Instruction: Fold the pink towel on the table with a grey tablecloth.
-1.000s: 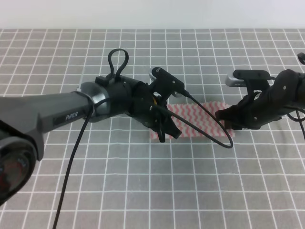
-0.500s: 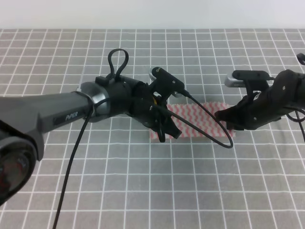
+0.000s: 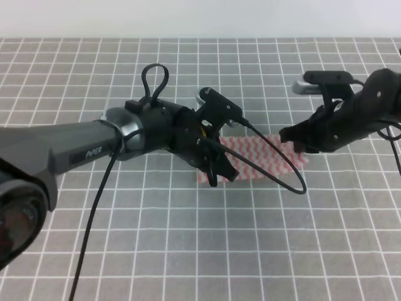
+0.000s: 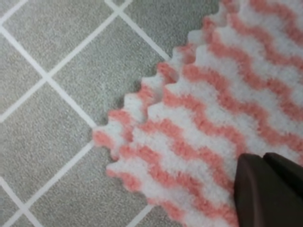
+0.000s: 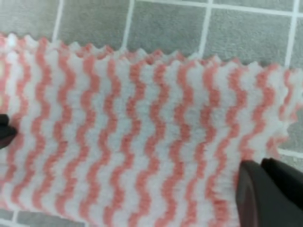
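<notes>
The pink towel [image 3: 263, 155] lies as a narrow strip on the table with a grey tablecloth [image 3: 188, 251]. My left gripper [image 3: 218, 175] is down on the strip's left end and looks shut on it. In the left wrist view the pink towel [image 4: 208, 118] shows two stacked layers at its corner, and a dark fingertip [image 4: 267, 189] rests on it. My right gripper [image 3: 294, 143] is shut on the right end, which is raised slightly off the cloth. The right wrist view shows the pink towel [image 5: 142, 127] spread wide, with a fingertip [image 5: 270, 194] at its right edge.
A black cable [image 3: 294, 185] loops from the left arm across the towel's front edge. A second cable loop [image 3: 155, 78] stands up on the left arm. The grey grid cloth [image 3: 351, 251] extends on all sides, up to a white wall [image 3: 200, 19] at the back.
My right gripper has risen and shifted a little left, lifting the towel's right end with it. The left arm has not moved.
</notes>
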